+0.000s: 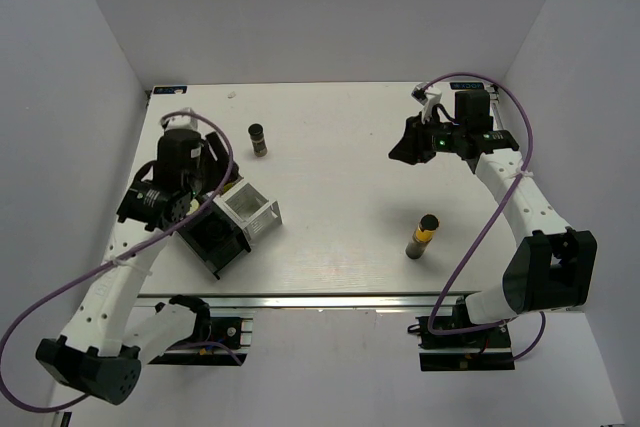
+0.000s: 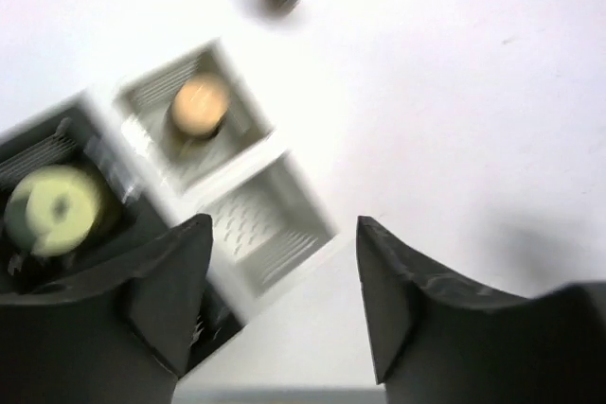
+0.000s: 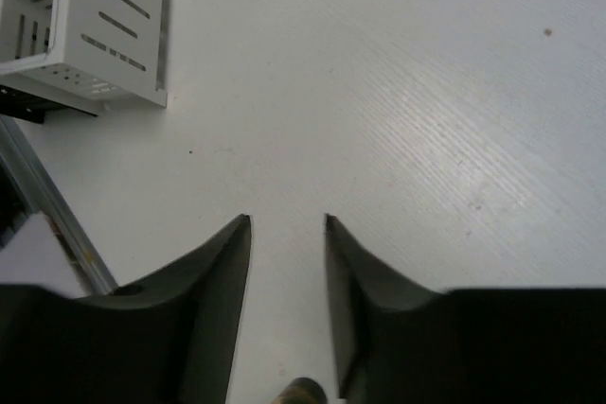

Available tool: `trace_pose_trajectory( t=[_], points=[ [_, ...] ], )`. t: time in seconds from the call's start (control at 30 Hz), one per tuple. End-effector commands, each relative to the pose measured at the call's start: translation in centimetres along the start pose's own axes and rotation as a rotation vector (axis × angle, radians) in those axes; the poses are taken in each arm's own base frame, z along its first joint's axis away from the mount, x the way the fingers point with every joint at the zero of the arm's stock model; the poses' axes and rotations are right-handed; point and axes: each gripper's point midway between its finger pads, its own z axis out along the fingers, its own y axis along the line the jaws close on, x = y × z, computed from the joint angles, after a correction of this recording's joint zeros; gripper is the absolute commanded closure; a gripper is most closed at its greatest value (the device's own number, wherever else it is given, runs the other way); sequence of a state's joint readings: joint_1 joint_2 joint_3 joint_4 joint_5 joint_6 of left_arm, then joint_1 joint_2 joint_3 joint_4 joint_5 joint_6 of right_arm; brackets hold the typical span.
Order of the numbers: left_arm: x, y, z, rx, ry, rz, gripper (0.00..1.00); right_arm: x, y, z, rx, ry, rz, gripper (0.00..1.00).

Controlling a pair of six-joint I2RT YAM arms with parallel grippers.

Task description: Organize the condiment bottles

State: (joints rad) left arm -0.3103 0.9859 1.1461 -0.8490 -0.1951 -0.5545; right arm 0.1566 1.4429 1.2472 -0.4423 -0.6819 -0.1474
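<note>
The left gripper (image 2: 284, 234) hangs spread and empty above the rack (image 2: 241, 169) at the near left of the table (image 1: 340, 187). Two condiment bottles stand slotted there: a tan-capped bottle (image 2: 199, 106) in a white compartment and a yellow-green-topped bottle (image 2: 55, 210) in a black one. Two stand loose: a yellow-labelled bottle (image 1: 422, 236) upright at mid-right and a dark bottle (image 1: 259, 140) farther back. At far right, the right gripper (image 3: 288, 224), jaws slightly parted, carries nothing. The sorting looks about half done.

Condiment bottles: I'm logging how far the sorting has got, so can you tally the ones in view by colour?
Black-capped dark bottle, standing on the table: 1
Yellow-labelled bottle, standing on the table: 1
Tan-topped bottle, in the rack: 1
Yellow-green-topped bottle, in the rack: 1
Total: 4
</note>
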Motion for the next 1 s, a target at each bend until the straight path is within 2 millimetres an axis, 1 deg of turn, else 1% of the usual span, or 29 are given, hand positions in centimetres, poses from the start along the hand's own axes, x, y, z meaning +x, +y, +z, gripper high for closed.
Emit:
trace_pose_trajectory(
  t=[0.0, 0.03, 0.1, 0.13, 0.2, 0.23, 0.33, 0.37, 0.43, 0.47, 0.53, 0.57, 0.6, 0.7, 0.73, 0.8, 0.97],
  points=[
    [-5.2, -5.2, 1.8, 0.176, -0.130, 0.023, 0.25, -1.7, 0.6, -0.1, -0.028, -0.037, -0.055, 0.53],
    [-4.7, -5.7, 4.2, 0.165, -0.085, 0.044, 0.22, -1.6, 0.6, -0.1, -0.028, -0.034, -0.059, 0.47],
    [-5.0, -6.5, 6.5, 0.162, -0.070, 0.086, 0.19, -1.6, 0.7, -0.1, -0.031, -0.033, -0.063, 0.37],
    [-5.1, -7.0, 8.9, 0.146, -0.039, 0.107, 0.17, -1.6, 0.6, -0.1, -0.029, -0.033, -0.070, 0.36],
    [-5.1, -7.2, 11.3, 0.118, -0.008, 0.149, 0.16, -1.6, 0.7, -0.3, -0.025, -0.032, -0.076, 0.35],
    [-5.5, -7.4, 13.6, 0.081, 0.003, 0.167, 0.15, -1.7, 0.6, -0.3, -0.020, -0.033, -0.081, 0.35],
    [-5.8, -6.8, 16.8, 0.000, 0.025, 0.208, 0.13, -1.5, 0.5, -0.5, -0.006, -0.033, -0.088, 0.35],
    [-6.3, -6.8, 18.6, -0.034, 0.027, 0.224, 0.12, -1.6, 0.5, -0.6, -0.004, -0.036, -0.091, 0.35],
    [-6.2, -6.5, 20.4, -0.072, 0.046, 0.247, 0.12, -1.4, 0.6, -0.5, -0.004, -0.033, -0.089, 0.35],
    [-6.4, -6.4, 21.9, -0.105, 0.055, 0.260, 0.11, -1.4, 0.5, -0.6, -0.001, -0.034, -0.090, 0.35],
    [-6.4, -6.2, 23.1, -0.137, 0.066, 0.271, 0.11, -1.4, 0.5, -0.6, 0.003, -0.036, -0.090, 0.35],
    [-7.4, -6.5, 23.3, -0.145, 0.047, 0.269, 0.11, -1.4, 0.5, -0.6, 0.004, -0.036, -0.090, 0.35],
    [-6.7, -5.9, 24.2, -0.175, 0.069, 0.280, 0.10, -1.4, 0.4, -0.5, 0.006, -0.036, -0.090, 0.35],
    [-6.8, -5.4, 24.9, -0.209, 0.063, 0.292, 0.10, -1.3, 0.3, -0.5, 0.007, -0.036, -0.089, 0.35],
    [-6.4, -5.1, 25.3, -0.219, 0.071, 0.296, 0.10, -1.3, 0.3, -0.4, 0.007, -0.035, -0.088, 0.35],
    [-6.1, -4.6, 25.4, -0.244, 0.077, 0.297, 0.10, -1.2, 0.2, -0.4, 0.010, -0.034, -0.084, 0.35],
    [-4.9, -4.4, 26.1, -0.235, 0.099, 0.297, 0.11, -1.0, 0.1, -0.2, 0.009, -0.028, -0.076, 0.35]
  ],
)
